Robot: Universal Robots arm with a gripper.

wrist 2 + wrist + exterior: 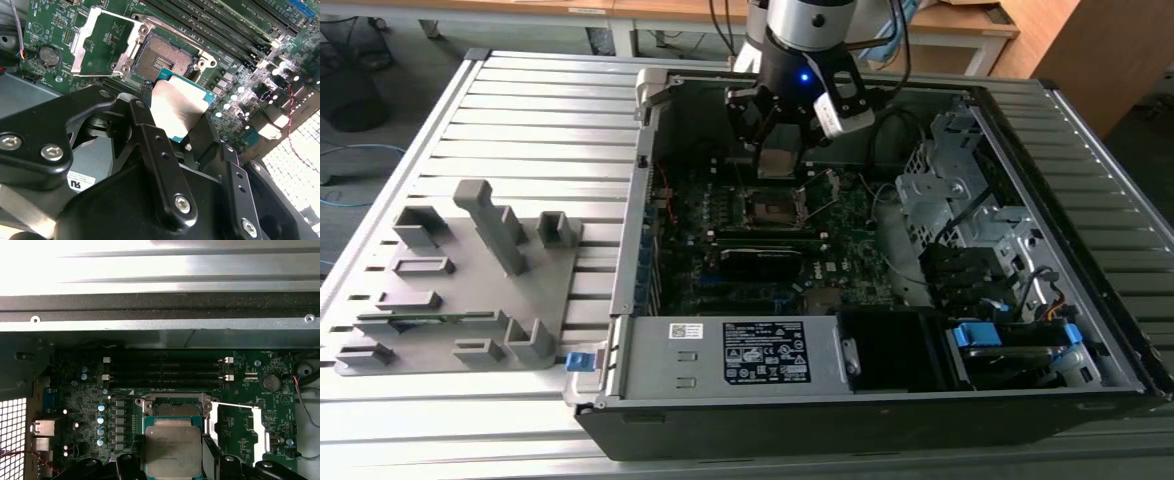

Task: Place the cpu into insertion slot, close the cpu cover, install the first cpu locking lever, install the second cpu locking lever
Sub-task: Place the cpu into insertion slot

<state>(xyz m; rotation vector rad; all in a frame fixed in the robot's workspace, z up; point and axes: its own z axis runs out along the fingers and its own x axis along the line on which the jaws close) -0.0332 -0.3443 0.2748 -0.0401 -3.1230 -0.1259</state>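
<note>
The cpu (182, 102), silver top showing, is clamped by its edges between the black fingers (142, 117) of the gripper (778, 162). It hangs in the air just over the far side of the insertion slot (162, 62) and is not seated. The socket lies bare, and the cpu cover (80, 45) is swung open beside it. Around them spreads the green motherboard (240, 415) inside the open computer case (624, 300). The labelled power supply box (734, 355) sits at the near wall, and a grey fixture tray (454, 280) lies well apart at the exterior view's left.
</note>
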